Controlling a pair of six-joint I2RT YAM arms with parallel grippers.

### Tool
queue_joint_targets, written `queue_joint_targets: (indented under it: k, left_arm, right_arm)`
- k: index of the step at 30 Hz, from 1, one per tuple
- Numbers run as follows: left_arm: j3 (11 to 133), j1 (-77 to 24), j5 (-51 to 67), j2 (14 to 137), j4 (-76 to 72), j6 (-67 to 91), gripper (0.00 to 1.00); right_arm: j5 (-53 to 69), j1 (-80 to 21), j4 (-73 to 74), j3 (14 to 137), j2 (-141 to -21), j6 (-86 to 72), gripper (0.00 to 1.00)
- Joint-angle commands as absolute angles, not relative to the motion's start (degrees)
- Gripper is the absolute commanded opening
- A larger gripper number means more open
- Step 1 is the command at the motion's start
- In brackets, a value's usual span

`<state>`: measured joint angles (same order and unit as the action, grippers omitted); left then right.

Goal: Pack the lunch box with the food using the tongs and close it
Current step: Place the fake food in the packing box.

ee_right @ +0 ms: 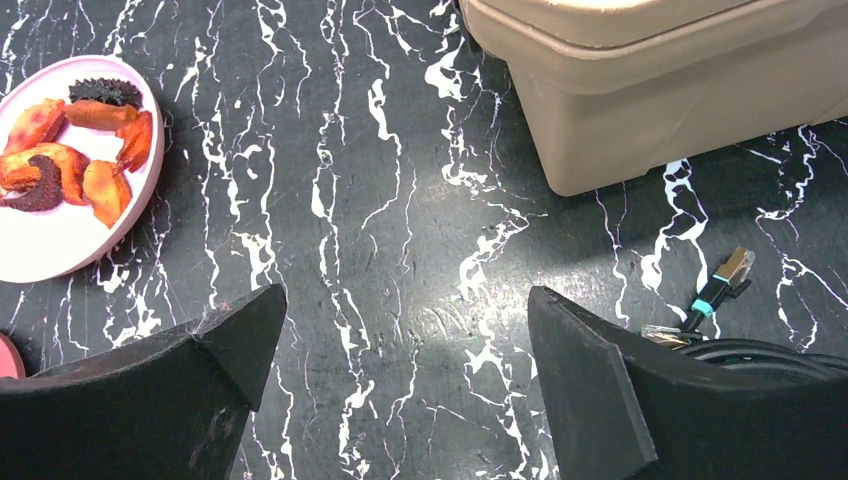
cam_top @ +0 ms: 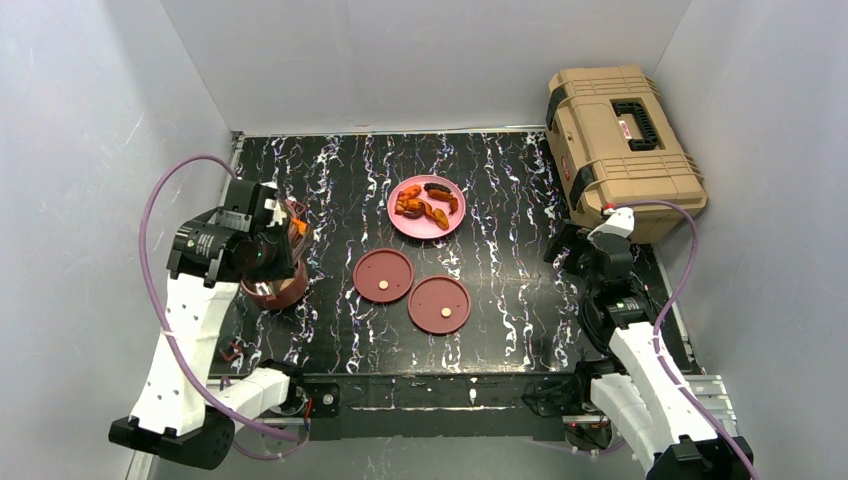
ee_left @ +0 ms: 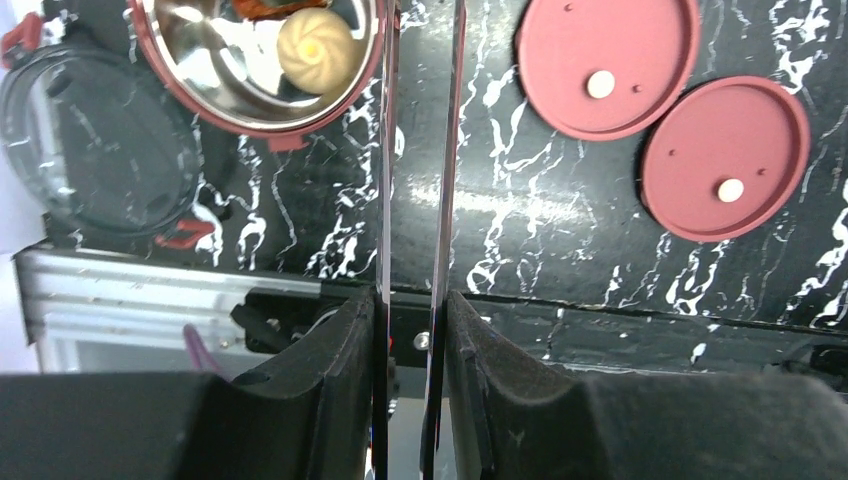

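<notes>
Currently left gripper [ee_left: 412, 300] clamped on slim dark metal tongs [ee_left: 386, 150], blades alongside maroon-rimmed steel bowl [ee_left: 200, 60] holding pale round bun [ee_left: 316, 50]; right gripper [ee_right: 405, 295] spread wide above black marbled tabletop [ee_right: 400, 150]

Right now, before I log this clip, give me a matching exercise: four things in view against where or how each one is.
Things:
1. tongs
2. pale bun
3. orange-red pieces
4. right gripper

Place or state:
A. on the pink plate
B. open, holding nothing
C. clamped between the fingers of the left gripper
D. inside the lunch box bowl

Pairs: 1-C, 2-D, 3-A, 4-B.
</notes>
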<state>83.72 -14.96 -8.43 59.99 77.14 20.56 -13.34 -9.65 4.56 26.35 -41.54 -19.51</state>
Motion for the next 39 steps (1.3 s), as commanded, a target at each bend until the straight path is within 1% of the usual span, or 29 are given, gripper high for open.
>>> queue_joint_targets:
  k: [1, 8, 15, 21, 25, 29, 39]
  left_arm:
    - [88.02, -14.16, -14.68, 58.53, 84.31, 19.25, 0.00]
    - [88.25, -13.62, -15.61, 57.88, 90.02, 20.52, 0.00]
    - [85.29, -13.45, -15.76, 56.83, 89.94, 21.64, 0.00]
    - [87.55, -13.45, -18.25, 56.21, 91.61, 21.85, 0.00]
    - [87.87, -13.42, -17.17, 55.53, 93.57, 22.92, 0.00]
    - [85.17, -13.44, -14.37, 54.52, 94.54, 23.64, 0.00]
    - [79.36, -13.37, -14.09, 54.33, 91.96, 24.47, 0.00]
  right_arm:
    - [-13.59, -9.58, 2.11, 26.54, -41.78, -19.61, 1.00]
    - [-13.13, -9.58, 2.26, 26.20, -40.97, -19.78, 1.00]
    - [-13.16, -9.58, 2.08, 26.26, -41.19, -19.86, 1.00]
    - [-13.21, -9.58, 2.14, 26.28, -41.37, -19.88, 1.00]
    - [-13.23, -9.58, 2.05, 26.33, -41.82, -19.89, 1.00]
    - [-13.16, -9.58, 2.04, 26.28, -41.94, -19.86, 1.00]
    - [-13.01, -9.58, 1.97, 26.28, -42.26, -19.96, 1.00]
